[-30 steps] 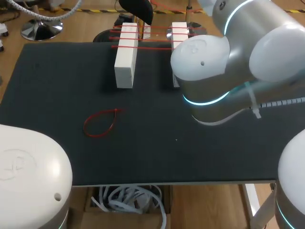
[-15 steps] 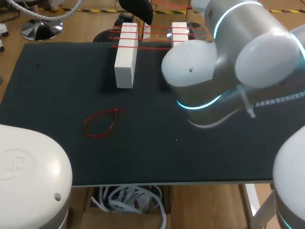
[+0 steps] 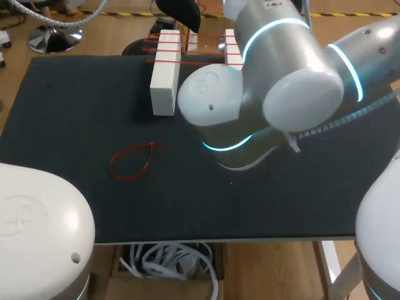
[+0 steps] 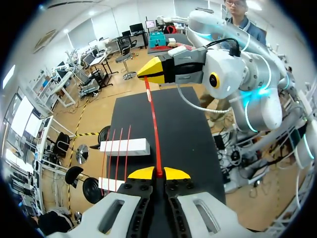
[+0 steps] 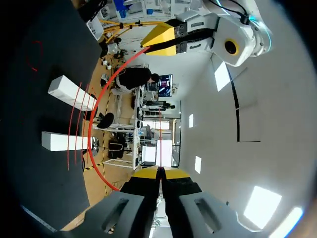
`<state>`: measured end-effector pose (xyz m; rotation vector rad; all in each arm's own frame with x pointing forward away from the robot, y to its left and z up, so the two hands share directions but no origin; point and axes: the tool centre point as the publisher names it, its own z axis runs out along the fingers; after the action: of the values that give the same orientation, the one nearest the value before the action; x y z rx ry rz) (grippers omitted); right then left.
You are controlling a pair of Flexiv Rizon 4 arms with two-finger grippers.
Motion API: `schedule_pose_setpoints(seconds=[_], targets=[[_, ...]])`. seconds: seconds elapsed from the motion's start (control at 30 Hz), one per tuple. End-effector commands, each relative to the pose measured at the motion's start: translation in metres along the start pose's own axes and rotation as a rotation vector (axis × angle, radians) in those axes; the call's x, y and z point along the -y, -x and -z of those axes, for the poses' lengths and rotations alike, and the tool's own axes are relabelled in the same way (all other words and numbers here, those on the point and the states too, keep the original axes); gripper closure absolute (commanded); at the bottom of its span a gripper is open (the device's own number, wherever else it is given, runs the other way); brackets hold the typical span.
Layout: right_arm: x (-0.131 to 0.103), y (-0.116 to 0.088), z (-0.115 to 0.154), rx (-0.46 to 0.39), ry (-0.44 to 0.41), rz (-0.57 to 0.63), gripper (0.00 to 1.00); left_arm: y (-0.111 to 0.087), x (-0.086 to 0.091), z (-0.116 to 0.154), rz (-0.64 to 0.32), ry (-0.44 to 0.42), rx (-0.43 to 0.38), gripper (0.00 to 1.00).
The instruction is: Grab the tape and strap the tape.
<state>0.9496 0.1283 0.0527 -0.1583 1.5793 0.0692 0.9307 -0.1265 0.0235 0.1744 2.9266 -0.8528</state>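
Your left end effector (image 4: 158, 173) is pinched narrow on one end of the red tape (image 4: 154, 124), and your right end effector (image 5: 158, 172) is clamped just as tight on the other end, so the tape hangs in the air between the two, bowed in a slack curve above the worktop (image 3: 75, 112) and just beside the white blocks (image 3: 165, 81). Now the change: over the last second your right arm (image 3: 281, 75) has swung steadily across toward the white blocks, and from overhead it now covers most of the far one, which was already partly hidden a moment ago. That reads as the carry phase, bringing the slack tape in line with the white blocks, where several red bands (image 3: 187, 55) already run across from one to the other. The strap itself isn't on yet; you'll want both ends kept firm so the tape doesn't snap free. A spare red loop (image 3: 131, 161) lies on the worktop, well apart from the white blocks and untouched.
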Motion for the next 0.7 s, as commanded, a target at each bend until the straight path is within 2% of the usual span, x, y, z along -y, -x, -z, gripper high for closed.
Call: schedule_pose_setpoints(seconds=[0.03, 0.23, 0.47, 0.53, 0.7], targets=[[-0.018, 0.01, 0.005, -0.003, -0.197, 0.103, 1.0, 0.0, 0.001, 0.001, 0.002, 0.005, -0.002, 1.0], [-0.03, 0.019, 0.006, 0.026, -0.222, 0.209, 1.0, 0.0, 0.001, 0.001, 0.002, 0.005, -0.002, 1.0], [-0.036, 0.026, 0.008, 0.039, -0.213, 0.205, 1.0, 0.0, 0.001, 0.001, 0.002, 0.005, -0.002, 1.0], [-0.037, 0.028, 0.01, 0.039, -0.17, 0.209, 1.0, 0.0, 0.001, 0.001, 0.002, 0.005, -0.002, 1.0], [-0.037, 0.028, 0.01, 0.039, -0.17, 0.209, 1.0, 0.0, 0.001, 0.001, 0.002, 0.005, -0.002, 1.0]])
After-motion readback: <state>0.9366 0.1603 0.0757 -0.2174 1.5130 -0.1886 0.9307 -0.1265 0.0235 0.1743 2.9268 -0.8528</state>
